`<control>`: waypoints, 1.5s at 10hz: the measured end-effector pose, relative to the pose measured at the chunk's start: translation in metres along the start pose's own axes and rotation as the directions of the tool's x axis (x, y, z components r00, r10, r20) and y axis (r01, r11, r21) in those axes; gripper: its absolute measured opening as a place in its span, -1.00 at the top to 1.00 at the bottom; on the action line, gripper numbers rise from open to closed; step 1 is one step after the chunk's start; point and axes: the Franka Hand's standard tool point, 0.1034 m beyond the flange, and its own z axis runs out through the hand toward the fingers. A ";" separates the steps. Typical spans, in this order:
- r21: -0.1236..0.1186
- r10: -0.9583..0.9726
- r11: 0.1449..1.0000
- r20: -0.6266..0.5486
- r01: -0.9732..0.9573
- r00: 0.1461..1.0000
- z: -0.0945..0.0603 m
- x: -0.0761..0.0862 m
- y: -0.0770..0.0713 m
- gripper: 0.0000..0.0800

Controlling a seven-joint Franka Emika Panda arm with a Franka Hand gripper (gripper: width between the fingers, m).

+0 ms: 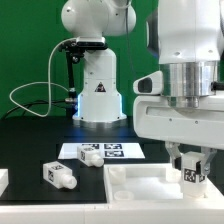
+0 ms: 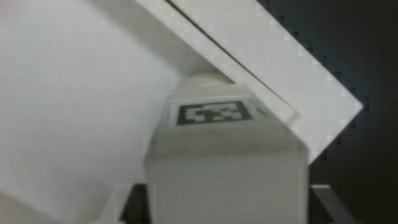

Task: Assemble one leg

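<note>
My gripper (image 1: 189,166) is shut on a leg (image 1: 190,178), a small white peg with a black-and-white tag, and holds it upright over the right part of the large flat white rimmed panel (image 1: 138,186). In the wrist view the leg (image 2: 217,140) fills the space between the jaws of the gripper (image 2: 228,206), its tag facing the camera, with its far end at a corner of the panel (image 2: 89,100). Whether the leg touches the panel is hidden. Another leg (image 1: 60,175) lies loose on the black table to the exterior view's left.
The marker board (image 1: 112,152) lies behind the panel, with a further leg (image 1: 86,156) at its left end. The robot's white base (image 1: 98,90) stands at the back with a cable beside it. A white part (image 1: 3,181) shows at the left edge.
</note>
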 end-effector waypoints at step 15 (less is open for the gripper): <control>0.028 0.629 0.776 0.026 -0.630 0.777 0.000 -0.015 -0.005 -0.53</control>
